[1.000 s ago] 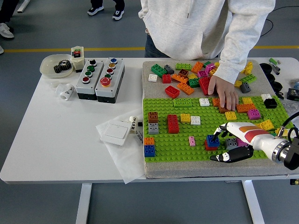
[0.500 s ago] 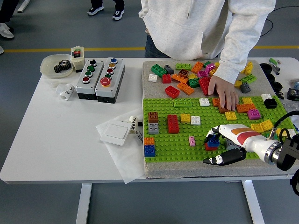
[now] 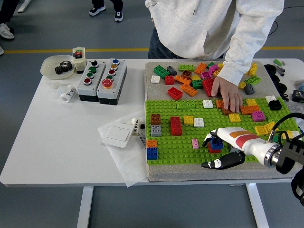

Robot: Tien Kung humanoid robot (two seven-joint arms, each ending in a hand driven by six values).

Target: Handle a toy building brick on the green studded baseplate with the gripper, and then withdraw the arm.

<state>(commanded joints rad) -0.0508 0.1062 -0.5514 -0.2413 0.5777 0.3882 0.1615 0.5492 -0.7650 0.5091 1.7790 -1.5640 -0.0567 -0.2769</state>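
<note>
Right hand [image 3: 219, 148]: fingers loosely spread around, not clenched on, the blue brick [image 3: 217, 142] stacked on red, seated at the green baseplate [image 3: 190, 149] near edge. Person's hand [image 3: 228, 93] is rested on the far bricks.

Blue brick [image 3: 217, 142] stacked on a red brick [image 3: 212, 148], upright, studs up, on the green studded baseplate [image 3: 185, 142]. It sits between the right hand [image 3: 227, 148]'s white upper fingers [image 3: 219, 132] and black thumb [image 3: 219, 163], right at the fingertips; contact unclear, partly hidden. Baseplate is flat, bright green, lying under and ahead of the hand, dotted with other bricks.
</note>
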